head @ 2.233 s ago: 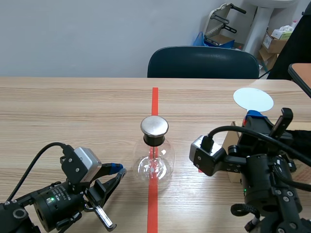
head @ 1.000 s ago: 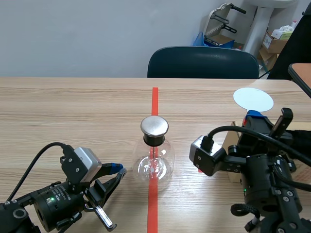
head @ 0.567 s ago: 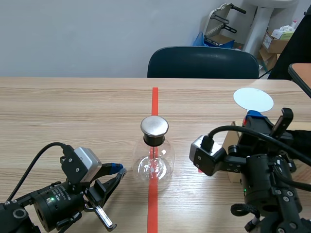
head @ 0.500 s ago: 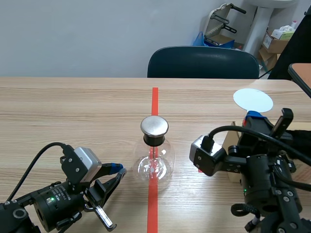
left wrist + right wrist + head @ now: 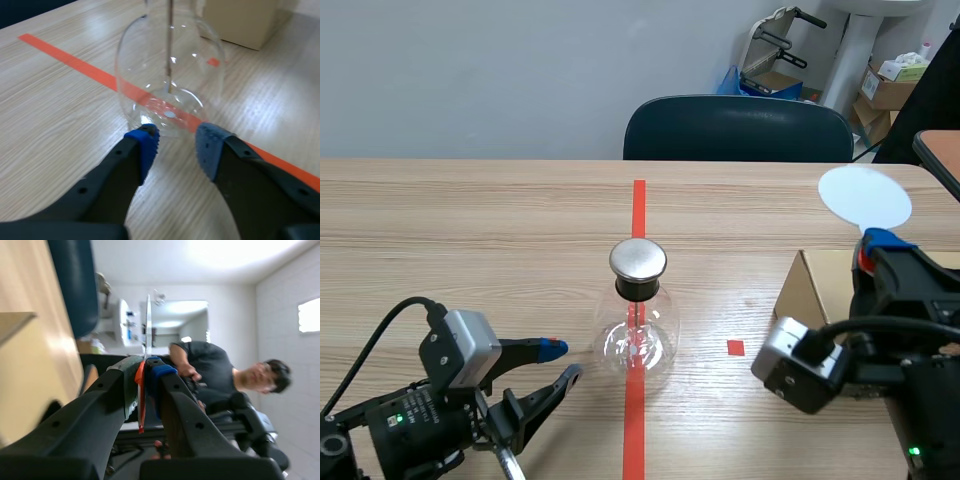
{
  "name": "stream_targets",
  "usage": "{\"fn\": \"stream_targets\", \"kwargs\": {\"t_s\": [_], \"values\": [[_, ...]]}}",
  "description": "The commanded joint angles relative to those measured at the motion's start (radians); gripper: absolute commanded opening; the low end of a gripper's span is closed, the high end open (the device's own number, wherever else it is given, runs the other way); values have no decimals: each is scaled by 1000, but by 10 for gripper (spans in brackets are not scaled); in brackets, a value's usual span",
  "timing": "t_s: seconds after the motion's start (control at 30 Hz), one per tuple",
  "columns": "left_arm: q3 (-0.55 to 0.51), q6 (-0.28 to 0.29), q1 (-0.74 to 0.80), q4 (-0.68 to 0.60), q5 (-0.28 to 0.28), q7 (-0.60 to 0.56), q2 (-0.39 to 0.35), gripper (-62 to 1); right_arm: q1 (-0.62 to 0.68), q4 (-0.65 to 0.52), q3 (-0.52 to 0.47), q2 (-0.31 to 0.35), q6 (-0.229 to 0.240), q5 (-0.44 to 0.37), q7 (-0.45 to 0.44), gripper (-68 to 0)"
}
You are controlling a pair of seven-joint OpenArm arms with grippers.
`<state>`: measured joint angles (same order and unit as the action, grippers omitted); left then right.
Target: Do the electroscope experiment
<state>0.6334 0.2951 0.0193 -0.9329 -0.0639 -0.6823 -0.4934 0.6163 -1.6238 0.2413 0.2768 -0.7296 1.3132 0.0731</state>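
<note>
— Where's the electroscope flask (image 5: 638,325)?
— Dead centre on the red line (image 5: 638,205). My left gripper (image 5: 565,360) sits at its 8 o'clock, fingers spread, just short of the glass.
— And the right?
— My right gripper (image 5: 875,245) is clamped on the white disc (image 5: 865,196) (edge-on in my wrist camera), at the flask's 2 o'clock.

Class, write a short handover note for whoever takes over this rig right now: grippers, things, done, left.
Left gripper: fingers open, low, just left of the electroscope flask.
Right gripper: shut on the white disc, held up near the cardboard box.
Done: disc is in hand.
Left: probably bring the disc to the flask's metal cap; nothing touches it yet.
</note>
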Motion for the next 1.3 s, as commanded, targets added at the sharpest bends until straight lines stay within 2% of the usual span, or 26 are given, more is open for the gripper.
{"fn": "stream_targets", "kwargs": {"t_s": [0.0,0.1,0.23,0.37,0.43,0.53,0.73,1.0,1.17,1.27], "values": [[27,20,0,-50,-16,-34,-30,-289,8,-6,-27,-9,-53,-17,-33,-665],[77,44,0,-109,-36,-60,-90,-197,19,12,-83,-34,-53,-55,-123,-665],[132,50,0,-218,-84,-62,-174,-106,15,70,-134,-68,-53,-88,-218,-665],[156,54,0,-341,-110,-61,-259,-14,14,134,-174,-95,-53,-91,-287,-664],[161,64,0,-397,-142,-59,-304,14,5,163,-184,-103,-53,-91,-306,-664],[164,76,3,-476,-187,-54,-364,14,-21,212,-185,-103,-53,-91,-307,-664],[166,90,14,-603,-185,-4,-457,14,-56,287,-186,-103,-53,-71,-315,-665],[166,90,79,-713,-188,-2,-620,14,-71,299,-186,-103,-53,-64,-312,-665],[166,90,114,-733,-263,-41,-698,14,-71,299,-186,-103,-53,-64,-312,-665],[166,90,117,-736,-271,-85,-733,14,-71,299,-186,-103,-53,-64,-312,-664]]}}
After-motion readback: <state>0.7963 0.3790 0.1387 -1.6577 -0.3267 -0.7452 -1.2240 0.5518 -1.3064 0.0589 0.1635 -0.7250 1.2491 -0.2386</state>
